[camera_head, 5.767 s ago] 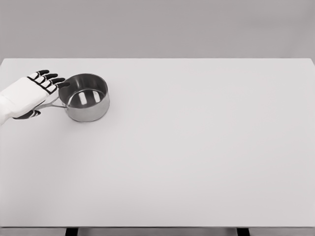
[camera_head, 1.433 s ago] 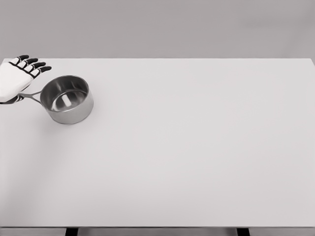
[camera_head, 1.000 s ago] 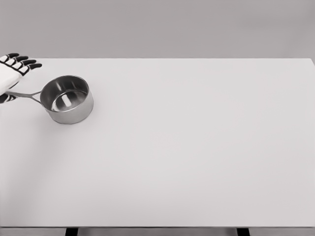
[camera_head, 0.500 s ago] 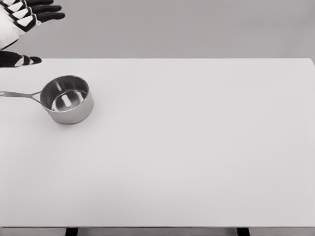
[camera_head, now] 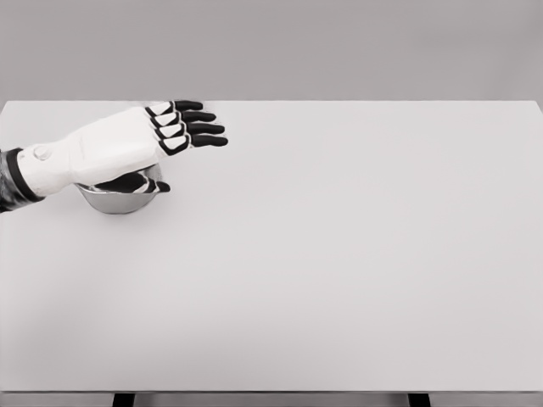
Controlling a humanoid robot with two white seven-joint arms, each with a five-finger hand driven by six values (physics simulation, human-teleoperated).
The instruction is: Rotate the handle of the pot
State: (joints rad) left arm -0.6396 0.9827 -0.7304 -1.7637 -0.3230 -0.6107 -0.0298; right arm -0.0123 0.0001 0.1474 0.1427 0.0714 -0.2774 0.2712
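Fingers (camera_head: 199, 127) of the left hand (camera_head: 140, 144) stretch out nearly straight and flat, close together, pointing right across the desk (camera_head: 356, 254). The thumb (camera_head: 140, 182) lies under the palm, its dark tip reaching toward the right. The hand is open and grips nothing. It lies over the pot (camera_head: 119, 199), covering most of it, so only the pot's lower front wall and a bit of rim show beneath the palm and thumb. Whether the thumb or palm touches the rim cannot be told from this view. The pot's handle is hidden by the hand and forearm. The pot stands on the desk near its left edge, toward the far side. The forearm comes in from the left edge
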